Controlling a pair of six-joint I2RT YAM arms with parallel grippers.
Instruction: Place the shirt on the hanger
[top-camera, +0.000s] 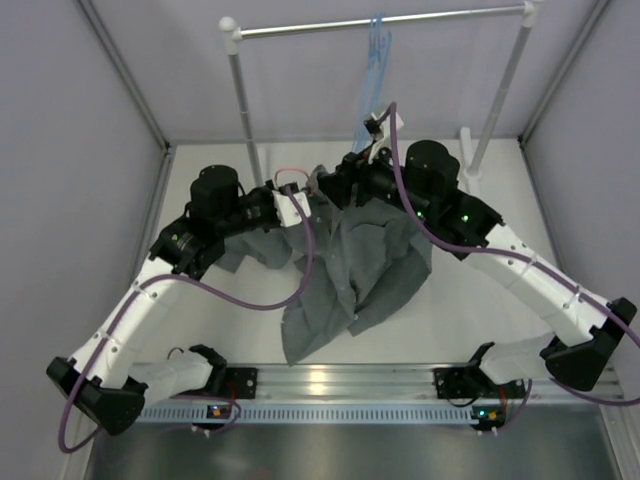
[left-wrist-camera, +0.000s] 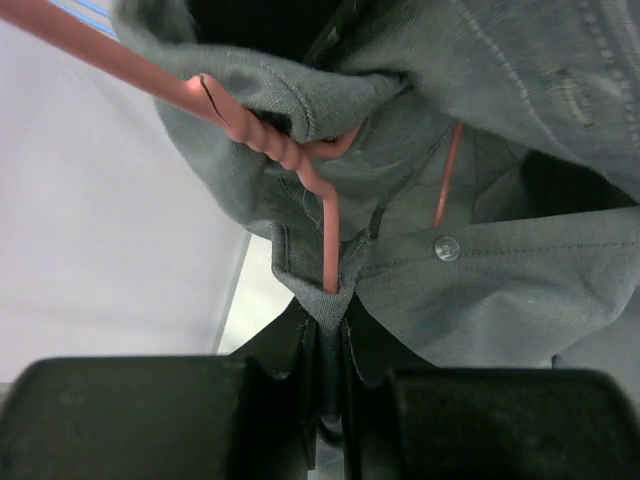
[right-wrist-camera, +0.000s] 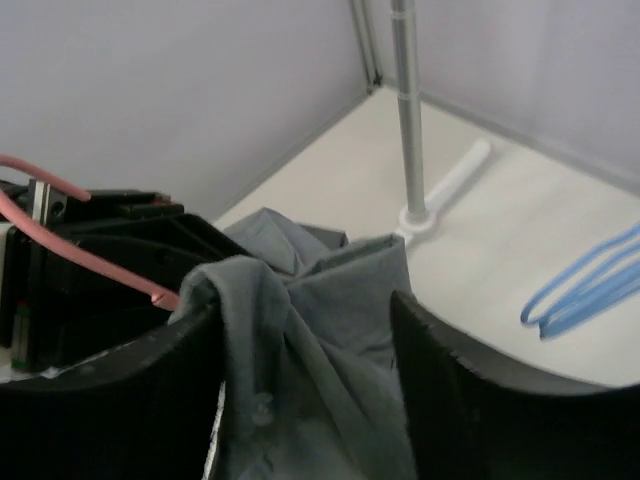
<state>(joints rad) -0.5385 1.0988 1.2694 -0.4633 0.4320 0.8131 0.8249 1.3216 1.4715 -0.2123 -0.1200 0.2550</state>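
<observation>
Grey button-up shirt (top-camera: 355, 270) is all bunched up, collar end lifted, the rest drooping in crumpled folds. Thin pink wire hanger (left-wrist-camera: 262, 135) pokes into the neck opening, twisted stem right at the collar.

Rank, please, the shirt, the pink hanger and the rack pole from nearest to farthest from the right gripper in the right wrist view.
1. shirt, between the fingers of the right gripper.
2. pink hanger, just to the left.
3. rack pole, well ahead, slightly right.

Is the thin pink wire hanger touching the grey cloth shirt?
Touching. Left wrist view: the twisted neck of the thin pink wire hanger lies against folds of the grey cloth shirt, its wire vanishing into the cloth.
</observation>
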